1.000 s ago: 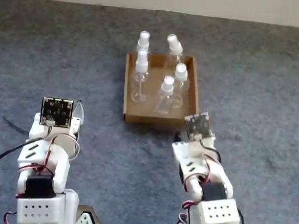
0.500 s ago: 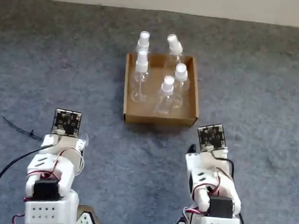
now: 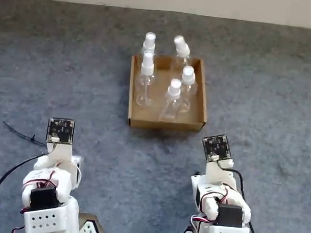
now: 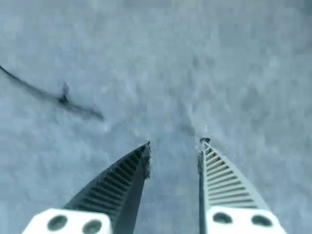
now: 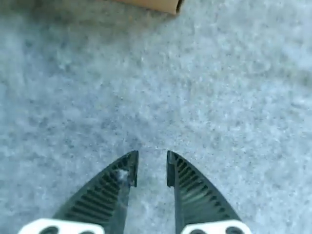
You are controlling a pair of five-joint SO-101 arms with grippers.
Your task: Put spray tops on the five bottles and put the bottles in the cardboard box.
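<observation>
Five clear plastic bottles (image 3: 169, 106) with white spray tops upright inside shallow brown cardboard box (image 3: 132, 88) | left gripper (image 4: 174, 146), ribbed jaws apart over fuzzy grey carpet (image 3: 265, 76) | right gripper (image 5: 151, 157) narrowly parted

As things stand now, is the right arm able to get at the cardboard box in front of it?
Probably yes. The right gripper hangs over bare carpet, and nothing lies between it and the near wall of the cardboard box. It would need to stretch forward to get there.
</observation>
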